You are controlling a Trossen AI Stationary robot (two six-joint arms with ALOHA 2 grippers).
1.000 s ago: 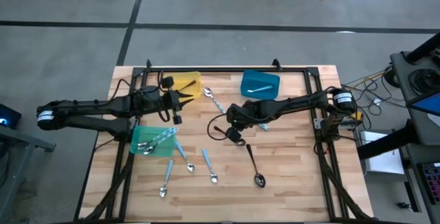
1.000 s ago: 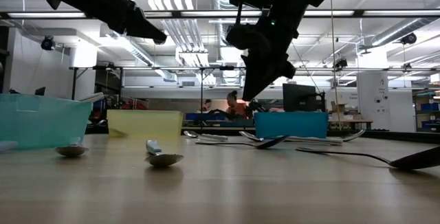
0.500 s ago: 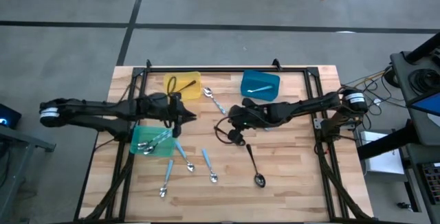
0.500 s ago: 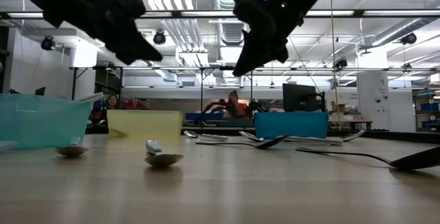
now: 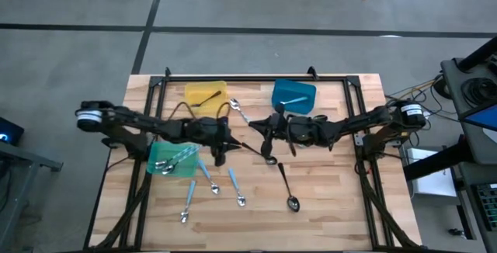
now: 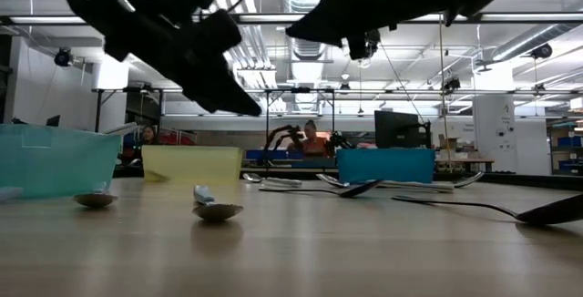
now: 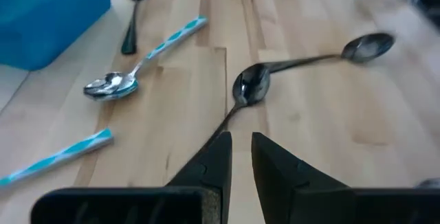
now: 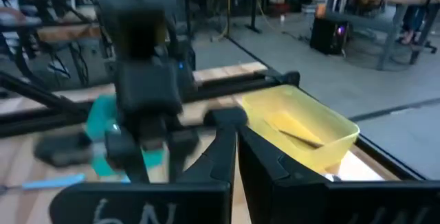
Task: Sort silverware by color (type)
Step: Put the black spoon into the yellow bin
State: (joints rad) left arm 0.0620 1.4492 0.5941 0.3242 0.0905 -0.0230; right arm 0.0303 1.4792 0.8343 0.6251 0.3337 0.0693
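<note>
**A:** Starting at the left of the desk (image 5: 326, 199), what was there?

**B:** The green bin (image 5: 172, 160) held several blue-handled spoons (image 5: 180, 157). Behind it, the yellow bin (image 5: 205, 95) held one dark utensil (image 5: 203, 98). In front of the green bin, three more blue-handled spoons (image 5: 210, 178) lay loose on the wood.

**A:** And the left pincer (image 5: 220, 154)?

**B:** It hovered above the desk near mid-table, just beside the green bin. Its fingers (image 7: 218, 161) stood only a narrow slit apart and held nothing. Its wrist camera looked down at a dark spoon (image 7: 247, 90) just ahead of the tips.

**A:** Further right?

**B:** The right pincer (image 5: 271, 131) hung in the air at the centre, pressed together and empty, facing the left arm. A black spoon (image 5: 286, 187) lay in front of it. The blue bin (image 5: 294, 95) at the back held one blue-handled piece (image 5: 293, 100).
</note>
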